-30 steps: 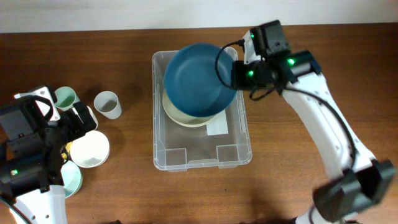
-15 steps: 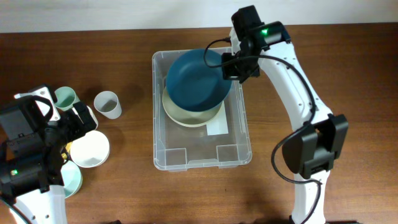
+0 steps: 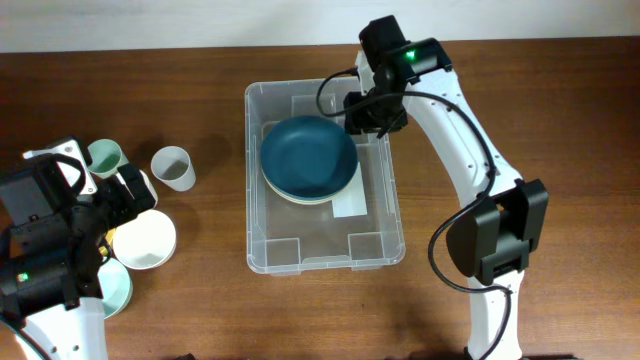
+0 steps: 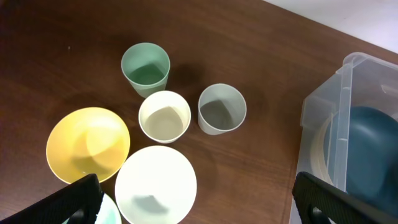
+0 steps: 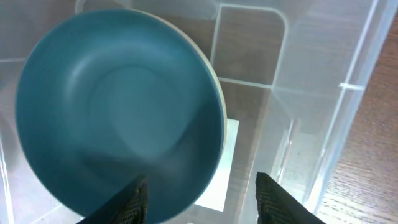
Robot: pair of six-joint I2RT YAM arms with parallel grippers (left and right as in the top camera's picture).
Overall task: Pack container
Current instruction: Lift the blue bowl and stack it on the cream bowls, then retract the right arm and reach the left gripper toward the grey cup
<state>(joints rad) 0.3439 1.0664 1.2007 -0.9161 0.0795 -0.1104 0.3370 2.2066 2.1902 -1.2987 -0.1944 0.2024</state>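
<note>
The container, a large clear plastic bin, stands in the middle of the table with a white label on its base. Inside it a blue bowl lies nested on a cream bowl. My right gripper hovers over the bin's back right part. In the right wrist view this gripper is open, its fingers well apart above the blue bowl's rim and holding nothing. My left gripper is open and empty, above the cups and bowls at the left.
Left of the bin stand a green cup, a cream cup and a grey cup. A yellow bowl and a white bowl sit nearer my left arm. The bin's wall rises at the right.
My right gripper swung left over the bin with the blue bowl, lowered it and opened. The bowl now lies flat on the cream bowl. The left arm has not moved.
</note>
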